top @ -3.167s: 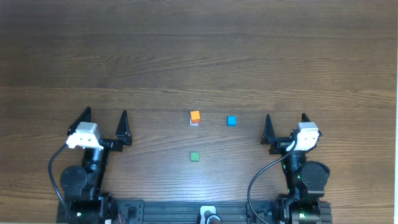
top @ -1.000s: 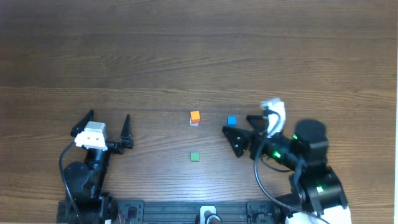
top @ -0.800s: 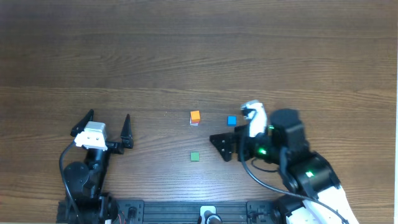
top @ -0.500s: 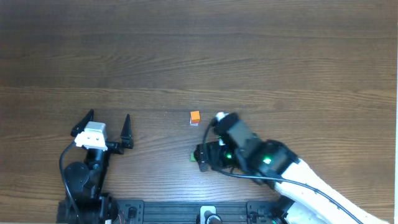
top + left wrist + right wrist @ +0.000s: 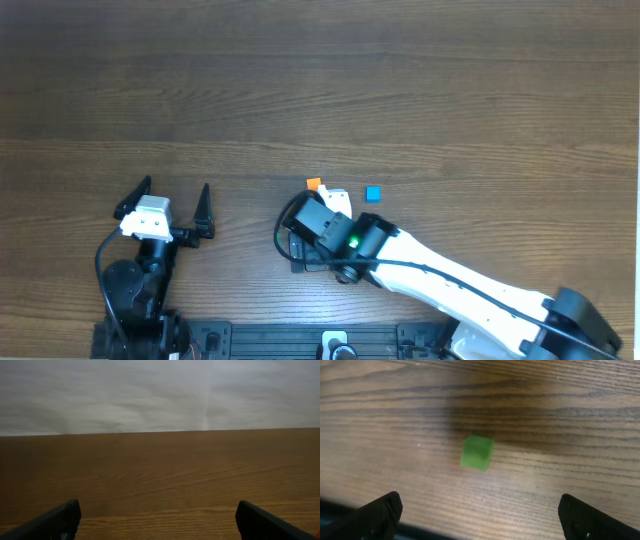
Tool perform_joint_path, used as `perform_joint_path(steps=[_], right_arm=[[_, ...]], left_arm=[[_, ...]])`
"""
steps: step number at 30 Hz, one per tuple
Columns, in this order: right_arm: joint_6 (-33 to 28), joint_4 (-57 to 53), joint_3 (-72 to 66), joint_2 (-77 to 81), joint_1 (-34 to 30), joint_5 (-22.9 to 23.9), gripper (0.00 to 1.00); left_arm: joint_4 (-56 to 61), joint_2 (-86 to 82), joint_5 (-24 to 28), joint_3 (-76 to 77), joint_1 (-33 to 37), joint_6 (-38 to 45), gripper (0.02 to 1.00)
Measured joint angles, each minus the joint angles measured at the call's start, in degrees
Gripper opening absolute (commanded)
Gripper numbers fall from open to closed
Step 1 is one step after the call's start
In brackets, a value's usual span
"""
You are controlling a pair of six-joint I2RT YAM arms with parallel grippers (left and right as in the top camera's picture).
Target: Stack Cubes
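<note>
A small green cube (image 5: pixel 477 452) lies on the wooden table, just ahead of my right gripper (image 5: pixel 480 527) and centred between its open fingers (image 5: pixel 376 515), which hover above the table. From above, the right arm reaches across the middle, its gripper (image 5: pixel 290 245) covering the green cube's spot. An orange cube (image 5: pixel 313 184) peeks out just beyond the right wrist, and a blue cube (image 5: pixel 373 194) lies to its right. My left gripper (image 5: pixel 170 205) stands open over bare table at the left, nothing between its fingers (image 5: pixel 55 522).
The wooden table (image 5: pixel 320 90) stretches far beyond the cubes. Dark arm bases and a rail (image 5: pixel 330 340) run along the near edge. A pale wall (image 5: pixel 160 395) rises behind the table in the left wrist view.
My right arm has swung from the right side leftward across the middle and now hangs over the green cube. The blue cube is uncovered again. The left arm barely moved.
</note>
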Motion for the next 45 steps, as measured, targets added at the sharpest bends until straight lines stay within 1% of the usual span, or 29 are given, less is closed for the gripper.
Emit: perform_joint_path(steps=[7,15,22,28,39,45], right_arm=[[2.69,0.33,0.20,5.44,1.53,1.73,0.993],[5.81,0.90,0.22,7.52,3.80,3.85,0.993],[6.71,1.77,0.22,10.29,3.91,4.50,0.991],[7.15,3.80,0.22,11.82,4.31,4.90,0.967],[11.37,3.91,0.26,14.05,5.35,5.62,0.967],[12.76,4.63,0.28,14.14,6.08,6.43,0.928]], left_arm=[[0.00,0.00,0.00,0.00,0.00,0.00,1.000],[0.00,0.00,0.00,0.00,0.00,0.00,1.000],[0.00,0.00,0.00,0.00,0.00,0.00,1.000],[0.00,0.00,0.00,0.02,0.00,0.00,1.000],[0.00,0.00,0.00,0.00,0.00,0.00,1.000],[0.00,0.00,0.00,0.00,0.00,0.00,1.000]])
